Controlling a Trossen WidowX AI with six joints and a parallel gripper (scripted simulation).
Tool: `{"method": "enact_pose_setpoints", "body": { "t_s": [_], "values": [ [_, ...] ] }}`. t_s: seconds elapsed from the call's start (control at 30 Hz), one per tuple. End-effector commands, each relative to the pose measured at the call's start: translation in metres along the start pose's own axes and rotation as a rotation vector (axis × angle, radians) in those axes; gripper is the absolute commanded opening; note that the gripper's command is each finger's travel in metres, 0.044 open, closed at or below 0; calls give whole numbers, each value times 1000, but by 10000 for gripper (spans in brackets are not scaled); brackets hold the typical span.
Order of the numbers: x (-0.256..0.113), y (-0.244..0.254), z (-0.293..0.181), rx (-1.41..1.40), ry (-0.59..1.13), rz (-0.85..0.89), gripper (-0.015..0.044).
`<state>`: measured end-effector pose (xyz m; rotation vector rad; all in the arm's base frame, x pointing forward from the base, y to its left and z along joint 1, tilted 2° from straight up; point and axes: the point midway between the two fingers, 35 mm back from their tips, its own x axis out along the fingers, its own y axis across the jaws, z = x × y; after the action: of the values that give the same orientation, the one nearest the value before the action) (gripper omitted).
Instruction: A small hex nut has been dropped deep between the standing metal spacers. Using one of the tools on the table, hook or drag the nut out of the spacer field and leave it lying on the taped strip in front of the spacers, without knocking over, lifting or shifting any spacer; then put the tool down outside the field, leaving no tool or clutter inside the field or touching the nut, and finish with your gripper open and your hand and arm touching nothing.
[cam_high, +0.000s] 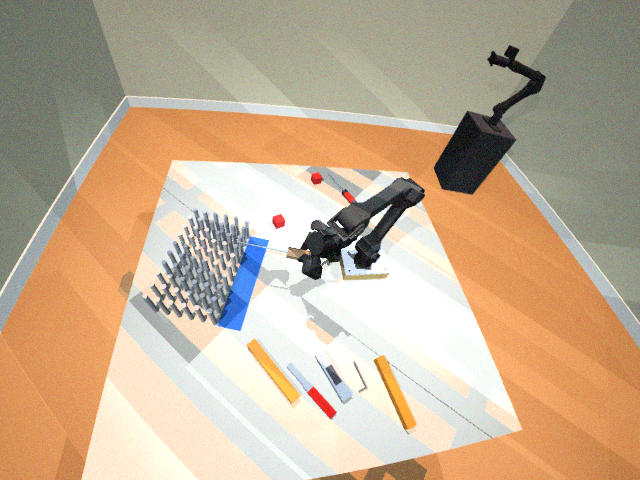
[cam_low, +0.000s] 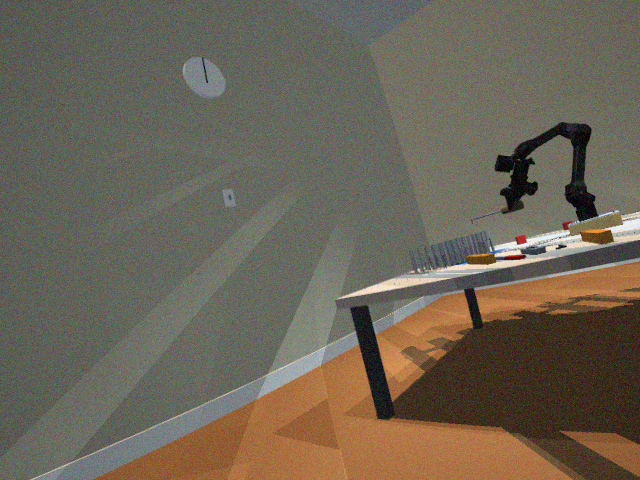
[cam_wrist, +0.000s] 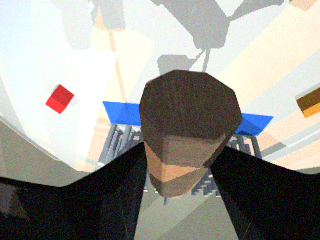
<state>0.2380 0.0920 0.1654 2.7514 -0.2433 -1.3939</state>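
My gripper (cam_high: 306, 253) (cam_low: 512, 205) (cam_wrist: 177, 148) is shut on the wooden handle of a thin hooked pick (cam_high: 298, 253) (cam_low: 512, 208) (cam_wrist: 190, 112). Its long metal shaft points toward the spacers, and in the exterior view its small bent tip is in the air above spacer-top height. The grey metal spacers (cam_high: 150, 303) (cam_low: 449, 251) stand upright in a dense field. The blue taped strip (cam_high: 238, 297) (cam_wrist: 121, 114) lies along their front; in the top view the shaft crosses over its far end. The wrist view shows the handle covering much of the field. I cannot make out the hex nut.
Two red cubes (cam_high: 278, 221) (cam_high: 316, 178) and a red-handled tool (cam_high: 349, 196) lie on the far side. Two orange bars (cam_high: 272, 370) (cam_high: 395, 393), a red-handled flat tool (cam_high: 321, 401), a grey-blue block (cam_high: 333, 377) and a hex key (cam_high: 360, 376) lie on the near side.
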Motion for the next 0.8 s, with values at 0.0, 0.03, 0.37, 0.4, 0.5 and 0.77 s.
{"method": "enact_pose_setpoints", "body": {
  "t_s": [0.0,0.03,0.37,0.4,0.5,0.77],
  "values": [
    [19,-5,8,-8,0,10,0],
    [23,-6,10,-8,1,10,0],
    [68,-14,38,-8,2,10,0],
    [72,-14,41,-8,2,10,0],
    [84,-15,51,-8,2,10,0],
    [111,-11,79,-9,3,10,0]
  ]
}}
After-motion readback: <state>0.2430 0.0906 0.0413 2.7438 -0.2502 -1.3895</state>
